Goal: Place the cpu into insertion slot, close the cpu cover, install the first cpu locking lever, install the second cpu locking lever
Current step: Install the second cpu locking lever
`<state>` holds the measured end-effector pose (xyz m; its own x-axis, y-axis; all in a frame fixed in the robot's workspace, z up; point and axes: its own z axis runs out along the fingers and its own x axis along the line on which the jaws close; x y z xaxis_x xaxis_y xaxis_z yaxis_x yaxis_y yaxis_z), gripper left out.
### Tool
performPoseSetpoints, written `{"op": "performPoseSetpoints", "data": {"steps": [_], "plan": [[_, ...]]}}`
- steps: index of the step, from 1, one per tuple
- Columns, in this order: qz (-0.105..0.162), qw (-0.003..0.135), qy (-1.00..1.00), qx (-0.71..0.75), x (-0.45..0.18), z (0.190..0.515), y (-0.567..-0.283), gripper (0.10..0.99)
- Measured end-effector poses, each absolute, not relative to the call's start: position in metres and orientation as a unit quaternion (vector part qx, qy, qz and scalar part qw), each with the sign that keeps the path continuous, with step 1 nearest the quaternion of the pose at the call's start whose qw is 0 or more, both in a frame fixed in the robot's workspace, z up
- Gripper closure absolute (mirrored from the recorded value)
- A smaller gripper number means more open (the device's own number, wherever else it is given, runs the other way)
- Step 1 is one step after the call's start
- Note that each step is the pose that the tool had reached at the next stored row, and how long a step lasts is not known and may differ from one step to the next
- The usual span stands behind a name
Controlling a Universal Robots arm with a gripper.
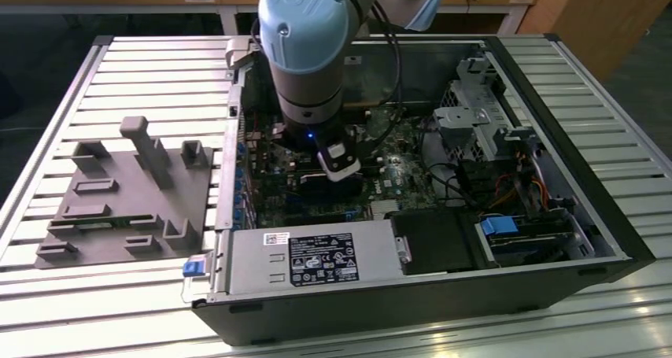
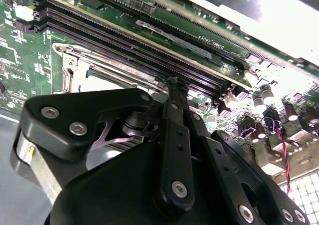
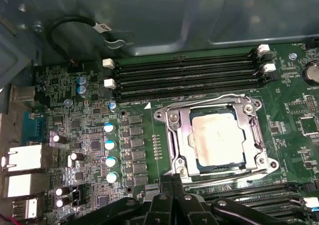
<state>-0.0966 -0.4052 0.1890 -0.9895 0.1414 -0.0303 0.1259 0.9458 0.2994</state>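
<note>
The cpu (image 3: 217, 137), a dull silvery square chip, lies flat in the insertion slot (image 3: 266, 161) on the green board. The cpu cover (image 3: 182, 137), a silver frame, lies down around it. A thin wire lever (image 3: 224, 96) runs along one side of the socket and another lever (image 3: 234, 171) along the opposite side. I cannot tell if either is latched. My gripper (image 3: 171, 181) is shut, its black tips together at the socket's corner beside that second lever. In the second wrist view the gripper (image 2: 174, 85) ends between the socket (image 2: 82, 65) and the memory slots. The exterior view shows the gripper (image 1: 338, 167) low inside the case.
Long black memory slots (image 3: 184, 73) flank the socket on two sides. Capacitors (image 3: 110, 152) and rear ports (image 3: 22, 157) stand beside it. The open case holds a power supply (image 1: 310, 260), a drive cage (image 1: 483, 126) and cables. A grey fixture (image 1: 126, 193) sits at the exterior view's left.
</note>
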Motion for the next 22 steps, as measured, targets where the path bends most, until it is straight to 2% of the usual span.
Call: {"op": "performPoseSetpoints", "data": {"steps": [22], "plan": [[0.150,0.026,0.986,0.068,-0.0975,0.1872,-0.4049,0.980]]}}
